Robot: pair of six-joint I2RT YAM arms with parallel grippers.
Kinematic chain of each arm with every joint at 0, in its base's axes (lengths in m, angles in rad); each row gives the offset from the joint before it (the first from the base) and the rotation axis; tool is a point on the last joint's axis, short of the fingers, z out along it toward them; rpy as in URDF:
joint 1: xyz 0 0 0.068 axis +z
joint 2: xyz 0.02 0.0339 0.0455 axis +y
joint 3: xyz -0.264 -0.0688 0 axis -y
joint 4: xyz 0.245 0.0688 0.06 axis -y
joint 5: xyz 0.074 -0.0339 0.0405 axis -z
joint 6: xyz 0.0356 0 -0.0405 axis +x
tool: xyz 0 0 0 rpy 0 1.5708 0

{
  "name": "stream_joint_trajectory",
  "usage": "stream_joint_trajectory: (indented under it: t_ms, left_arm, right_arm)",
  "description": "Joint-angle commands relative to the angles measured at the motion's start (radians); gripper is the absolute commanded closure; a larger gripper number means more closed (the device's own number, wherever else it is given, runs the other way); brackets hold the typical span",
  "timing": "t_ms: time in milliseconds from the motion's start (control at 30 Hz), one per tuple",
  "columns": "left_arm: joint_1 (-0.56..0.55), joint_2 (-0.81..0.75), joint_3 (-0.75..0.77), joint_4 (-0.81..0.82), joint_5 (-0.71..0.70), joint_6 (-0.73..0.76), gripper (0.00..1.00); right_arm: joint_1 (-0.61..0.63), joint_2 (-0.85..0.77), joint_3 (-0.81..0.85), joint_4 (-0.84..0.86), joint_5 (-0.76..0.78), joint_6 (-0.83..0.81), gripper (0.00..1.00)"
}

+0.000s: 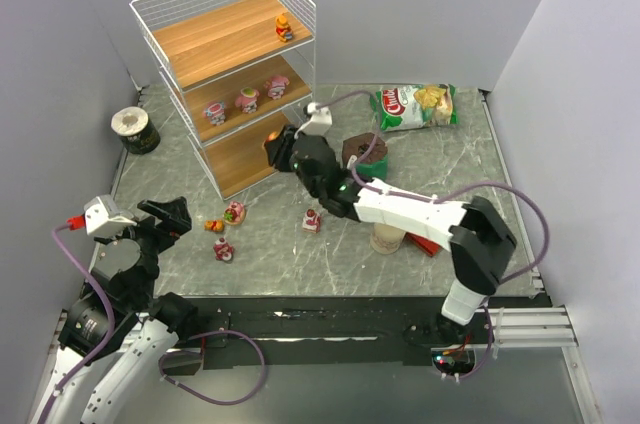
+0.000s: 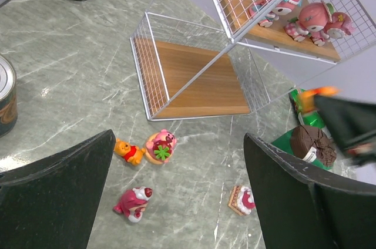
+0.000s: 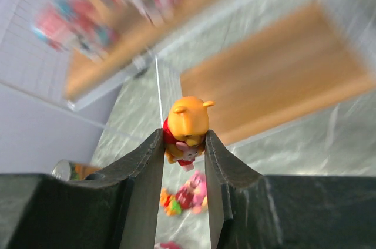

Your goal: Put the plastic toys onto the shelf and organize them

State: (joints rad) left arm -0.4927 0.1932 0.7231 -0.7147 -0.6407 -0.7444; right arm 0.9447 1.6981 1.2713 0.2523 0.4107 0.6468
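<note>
Beside the shelf (image 1: 215, 39), right gripper (image 3: 183, 136) pinching orange-yellow bear toy (image 3: 189, 120), red-shirted; left gripper (image 1: 168, 216) wide open

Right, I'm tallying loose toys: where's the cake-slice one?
Top view: the cake-slice toy lies on the table near centre, right of the strawberry toy, in front of the shelf.

Left arm (image 1: 122, 289) folded at the tabletop's (image 1: 290, 259) near left corner, left gripper (image 1: 168, 216) spread wide, empty, right arm (image 1: 420, 216) stretched diagonally toward the far left, right gripper (image 1: 282, 150) clamped on an orange bear figurine (image 3: 188, 121).
</note>
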Motion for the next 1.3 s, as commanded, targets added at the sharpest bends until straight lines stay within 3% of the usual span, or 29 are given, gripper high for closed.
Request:
stream_joint_trajectory:
  t_ms: [0,167,467,800,1267]
  left_arm:
    - [-0.001,-0.005,-0.002,0.035,0.022,0.02,0.04]
    - [-0.001,0.002,-0.005,0.044,0.035,0.03,0.03]
    - [-0.001,0.012,-0.005,0.041,0.03,0.027,0.03]
    - [-0.001,0.018,-0.004,0.038,0.027,0.025,0.03]
    - [-0.001,0.009,-0.005,0.038,0.027,0.025,0.04]
  right_arm:
    - [0.009,-0.077,0.162,-0.111,0.085,-0.321,1.0]
    - [0.022,-0.069,0.336,-0.271,0.041,-0.536,1.0]
    - [0.034,0.007,0.528,-0.23,0.062,-0.766,1.0]
    - [0.0,0.198,0.899,-0.36,-0.026,-0.786,1.0]
    - [-0.021,0.322,1.074,-0.37,-0.049,-0.871,1.0]
